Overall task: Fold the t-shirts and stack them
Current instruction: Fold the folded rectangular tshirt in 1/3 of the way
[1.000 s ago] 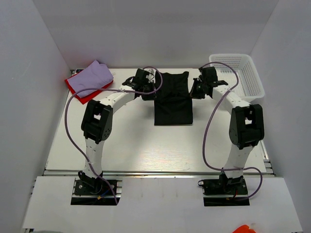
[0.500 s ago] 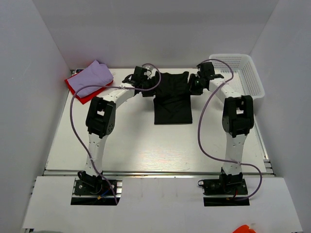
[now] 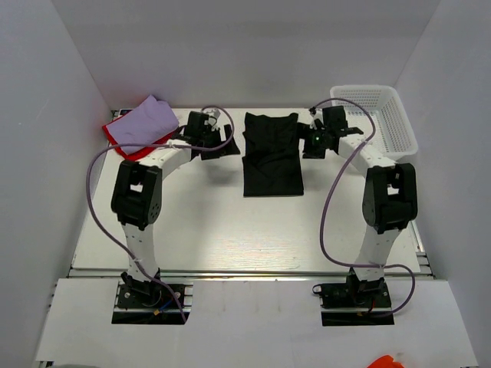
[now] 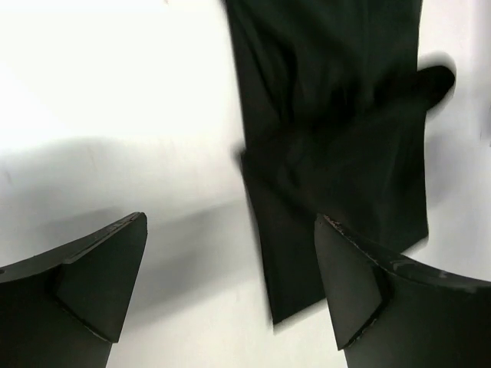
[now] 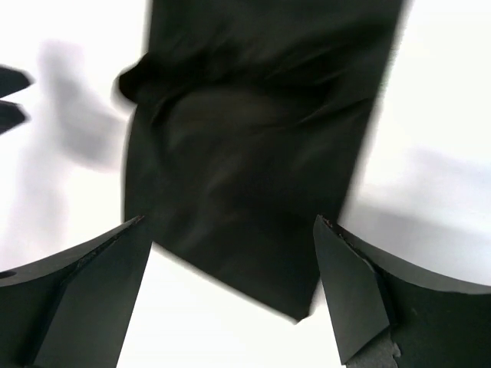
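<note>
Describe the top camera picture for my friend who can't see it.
A folded black t-shirt lies between the open left gripper and right gripper. A lavender t-shirt sits on a red t-shirt back left; a white basket stands back right.

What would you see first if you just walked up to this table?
A black t-shirt lies folded in the middle, with the left gripper and right gripper open on either side. At the far left corner a lavender t-shirt sits on a red t-shirt. A white basket stands far right.
</note>
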Available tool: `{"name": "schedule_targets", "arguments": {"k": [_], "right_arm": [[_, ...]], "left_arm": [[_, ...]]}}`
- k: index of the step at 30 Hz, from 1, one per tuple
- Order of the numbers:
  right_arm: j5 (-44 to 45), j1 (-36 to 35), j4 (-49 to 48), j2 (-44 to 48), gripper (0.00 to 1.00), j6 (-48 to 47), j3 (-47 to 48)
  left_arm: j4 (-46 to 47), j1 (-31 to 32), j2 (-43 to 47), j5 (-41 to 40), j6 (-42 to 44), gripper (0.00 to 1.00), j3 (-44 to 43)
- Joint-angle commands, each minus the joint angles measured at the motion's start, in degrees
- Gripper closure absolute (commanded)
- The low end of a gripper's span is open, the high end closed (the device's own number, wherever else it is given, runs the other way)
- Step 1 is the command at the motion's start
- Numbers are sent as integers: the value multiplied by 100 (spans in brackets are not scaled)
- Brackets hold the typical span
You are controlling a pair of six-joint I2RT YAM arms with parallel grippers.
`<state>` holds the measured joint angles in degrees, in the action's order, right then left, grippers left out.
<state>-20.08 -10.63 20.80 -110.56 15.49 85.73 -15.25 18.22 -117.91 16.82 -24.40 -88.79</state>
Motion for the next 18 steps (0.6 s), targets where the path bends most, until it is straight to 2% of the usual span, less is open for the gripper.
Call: {"name": "schedule_targets", "arguments": {"k": [1,2,7,10,18], "right_arm": [[-927,-307,-682,474,10,-415,-469],[-980,-360,-717,457,10,-415,-653],[-1217,-641,-910,0,10,-362,-409],[-1253,-712,-1226,-307,10,-170,-215],[-1183,-756,-1307,-1255,10,130,531]], "left_arm": [[249,182,1111,296,269,0,782],[433,234,1225,591,269,0,1254],[1110,401,1692,1182,269,0,2277],[1445,620,1570,1787,349,0,2183],[2069,1227,998,2343,1094,0,1945]]}}
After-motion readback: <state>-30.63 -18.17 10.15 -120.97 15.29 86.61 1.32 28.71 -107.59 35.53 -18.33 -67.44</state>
